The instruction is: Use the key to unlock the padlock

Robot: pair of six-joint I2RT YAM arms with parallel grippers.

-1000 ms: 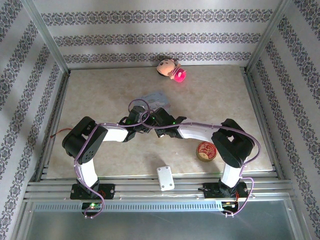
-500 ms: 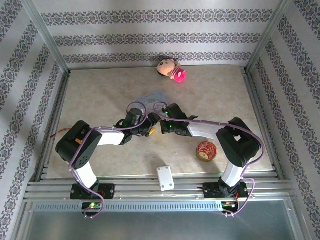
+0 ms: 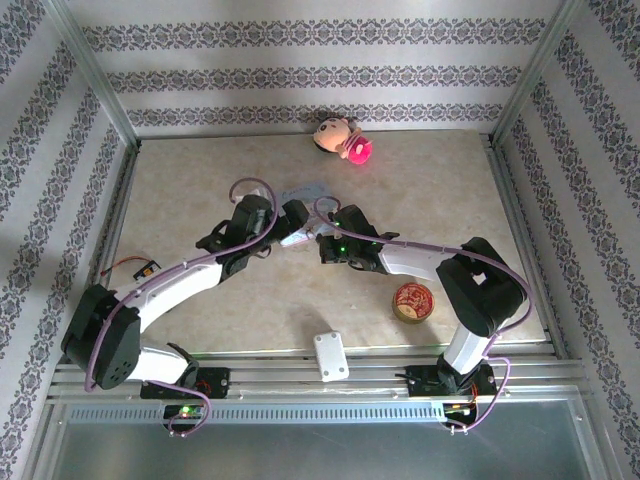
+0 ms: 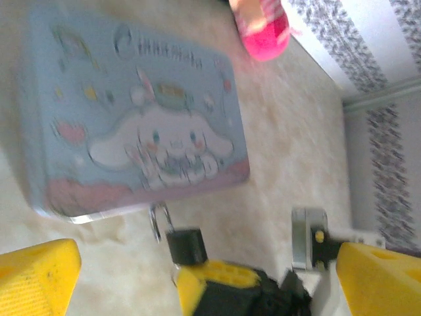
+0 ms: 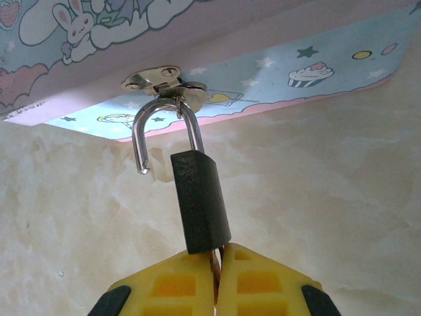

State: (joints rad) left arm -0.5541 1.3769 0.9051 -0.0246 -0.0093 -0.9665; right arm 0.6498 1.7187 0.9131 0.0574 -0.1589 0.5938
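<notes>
Your right claw [image 5: 216, 270], at the bottom of its wrist view, is clenched on a thin brass sliver, which I take to be the key [image 5: 214, 258], seated in the base of the padlock [image 5: 200, 201]. Your left claw [image 4: 204, 263] is spread wide, gripping nothing. Above the lock body, the shackle [image 5: 139, 141] shows one end free, so the unlocking looks done. Its loop hangs through the hasp [image 5: 161, 79] of the pale-blue tin [image 5: 276, 69] at the frame's top. What's left, I'd judge, is to unhook the shackle gently without dragging the tin across the table [image 5: 316, 191].
</notes>
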